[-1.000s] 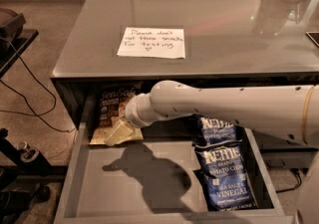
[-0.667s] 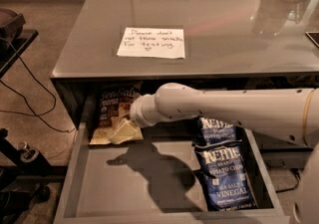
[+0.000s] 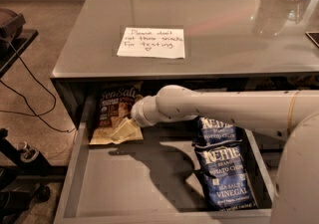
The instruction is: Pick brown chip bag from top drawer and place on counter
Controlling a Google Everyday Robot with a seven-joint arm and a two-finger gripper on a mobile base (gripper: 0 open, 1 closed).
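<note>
Hand (image 3: 124, 129) sits at crinkly brown chip bag (image 3: 114, 107) in shallow grey metal top drawer (image 3: 124, 188); grip state unclear.

I see glossy reflective grey worktop (image 3: 224, 29), matt white paper note (image 3: 151, 43), matt grey metal top drawer (image 3: 129, 183), crinkly brown chip bag (image 3: 113, 108), smooth white plastic-looking arm (image 3: 224, 111); tool (image 3: 128, 127) sits at that bag.

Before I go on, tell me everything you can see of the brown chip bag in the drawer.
The brown chip bag looks like crinkly foil: dark brown top with white "Sea Salt" script, pale cream-yellow lower half. It lies in the back corner, on the picture's left, of the open top drawer, its top end under the edge of the counter. The gripper sits over its lower right part, hiding some of it.
</note>
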